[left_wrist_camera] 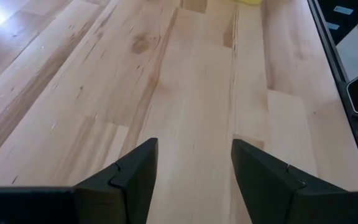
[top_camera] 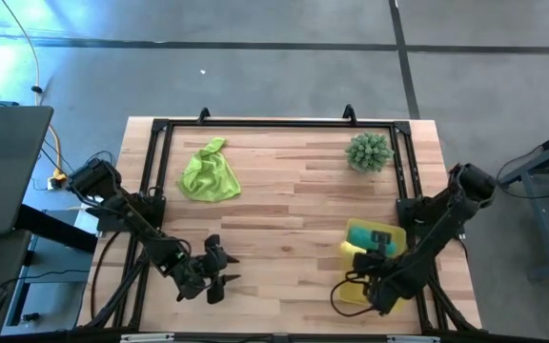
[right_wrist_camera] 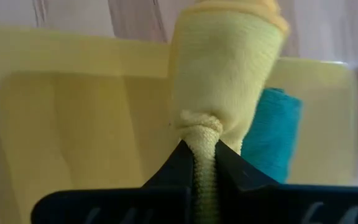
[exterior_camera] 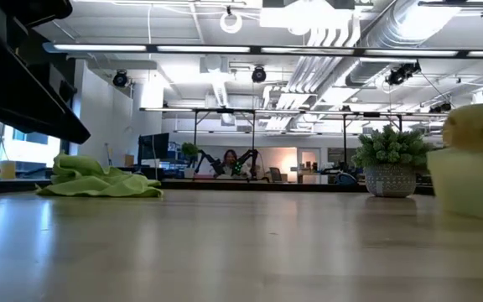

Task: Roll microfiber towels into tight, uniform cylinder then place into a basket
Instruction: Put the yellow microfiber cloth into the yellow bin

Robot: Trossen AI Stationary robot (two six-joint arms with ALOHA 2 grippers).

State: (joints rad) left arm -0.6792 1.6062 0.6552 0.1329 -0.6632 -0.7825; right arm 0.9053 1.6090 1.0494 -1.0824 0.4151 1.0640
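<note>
a: right gripper point(right_wrist_camera: 205, 163) is pinched tight on the end of the rolled fuzzy yellow microfiber towel point(right_wrist_camera: 225, 74), hanging it over the shallow translucent yellow plastic basket point(right_wrist_camera: 73, 124). the rolled teal towel point(right_wrist_camera: 275, 134) already lies in there, just beside the yellow roll.

b: where's that on the table?

a: near-right corner in the high view, basket point(top_camera: 394, 236) right under the right arm. the lime green fuzzy towel point(top_camera: 208, 174) sits crumpled and unrolled at the far left, well apart from everything.

b: left arm?

a: left gripper point(top_camera: 219, 269) waits over bare wood at the near edge, fingers point(left_wrist_camera: 129, 177) spread with nothing between them.

b: so how to do the drop well?

a: my guess: lower the yellow roll until it lies flat on the basket floor alongside the teal one, then release. letting go while it dangles by one end probably lets it flop or unroll. keep it parallel to teal so the lime one has room later.

b: risk?

a: the pinched end looks bunched, could snag on the fingers at release.
</note>
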